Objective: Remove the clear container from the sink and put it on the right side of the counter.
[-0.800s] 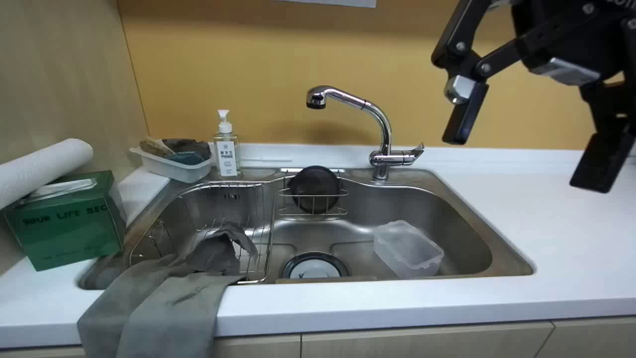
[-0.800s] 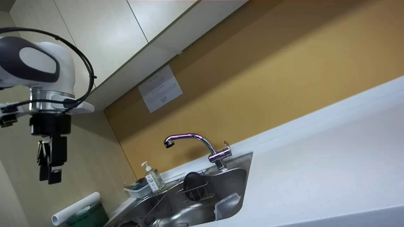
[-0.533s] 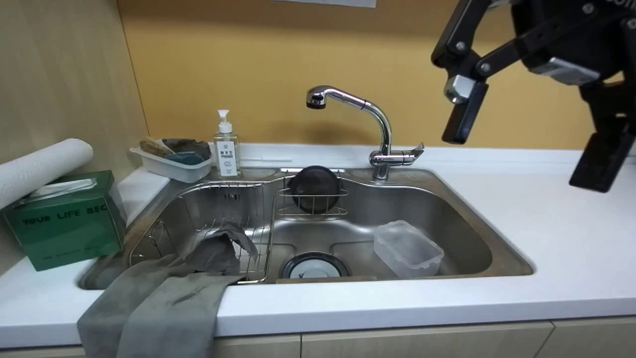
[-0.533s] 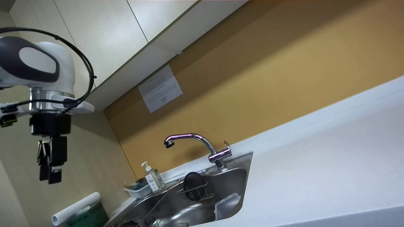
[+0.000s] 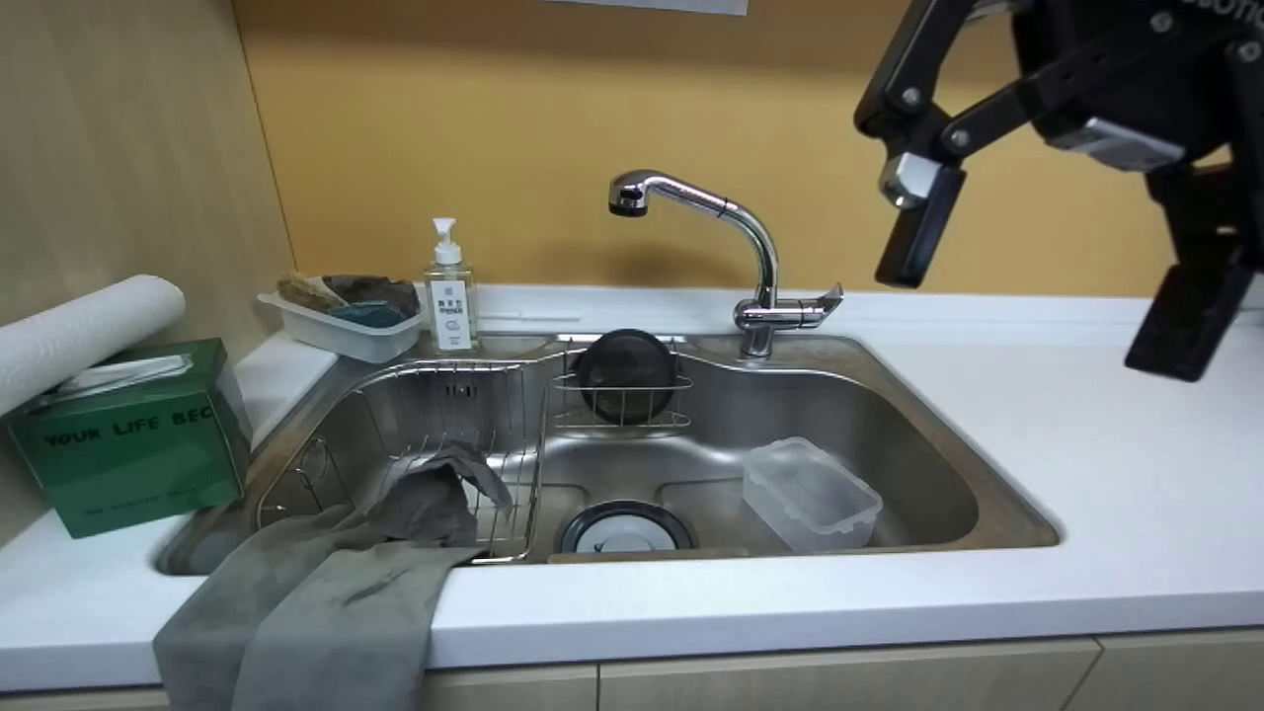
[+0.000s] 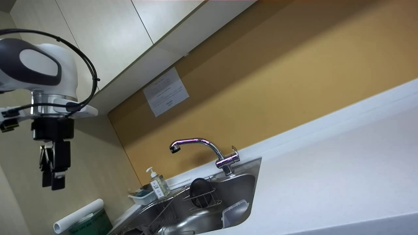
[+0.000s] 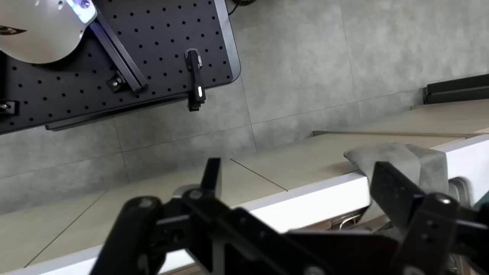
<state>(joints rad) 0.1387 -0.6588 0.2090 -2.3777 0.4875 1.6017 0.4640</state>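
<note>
Hangs with claw (image 5: 1037, 318) spread wide, above and well apart from tub (image 5: 810, 494) in sink (image 5: 889, 420) set into tabletop (image 5: 1136, 484).

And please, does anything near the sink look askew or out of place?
Slightly: gray cloth hangs over the front edge of the counter and lies crumpled in the sink, untidy rather than folded.

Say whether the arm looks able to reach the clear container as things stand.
Probably yes: the gripper is open, nothing visible covers the clear container in the sink; the faucet stands behind, its spout turned away.
</note>
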